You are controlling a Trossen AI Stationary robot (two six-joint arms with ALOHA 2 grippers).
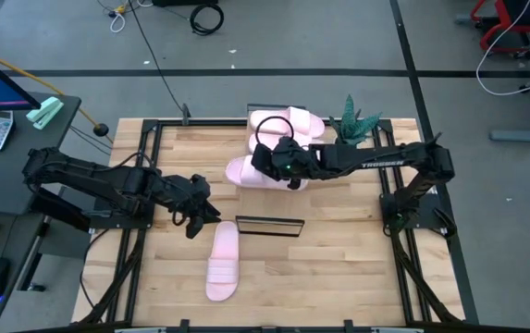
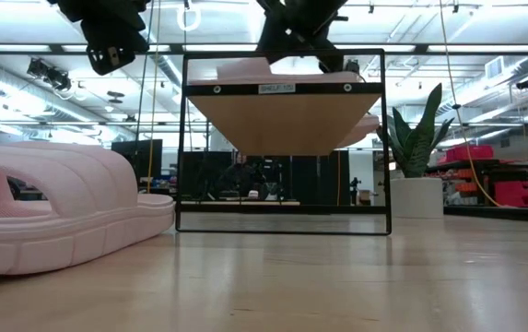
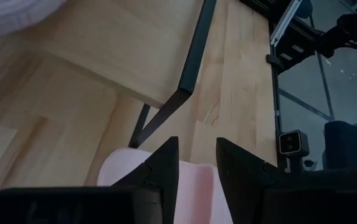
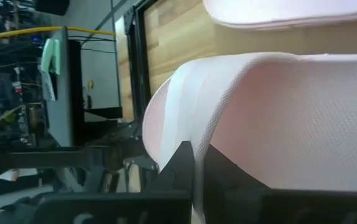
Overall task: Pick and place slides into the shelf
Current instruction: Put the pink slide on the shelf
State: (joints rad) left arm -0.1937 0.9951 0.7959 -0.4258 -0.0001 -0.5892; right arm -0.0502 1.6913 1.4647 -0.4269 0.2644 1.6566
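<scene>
The tips of the right gripper (image 4: pixel 197 163) are largely hidden in the high view by the wrist and by the pink slide (image 1: pixel 246 173) beneath it. In the right wrist view its jaws are seen drawn together hard against that slide's pale edge. Whether any foam is pinched between them cannot be told. In the low view both arms are cut off at the upper edge.

The shelf (image 2: pixel 282 115) is hard to separate from the bench (image 1: pixel 338 268) from above, since both are of the same light wood. Only its thin black frame marks it out, running from mid-bench toward the far edge. In the low view it is seen end-on, with the underside of the board shown.

Three slides are carried on the shelf. Two (image 1: pixel 288 120) (image 1: pixel 278 141) are laid at the far end beside a small potted plant (image 1: pixel 355 122). The third, under the right gripper, is laid nearer the middle and projects past the board's left edge.

The fourth slide (image 1: pixel 223 264) is left flat on the bench, near the shelf's near end, and is cut off at the edge of the low view. The left gripper (image 3: pixel 197 146) is held well above its far end, with its jaws apart and nothing gripped between them.
</scene>
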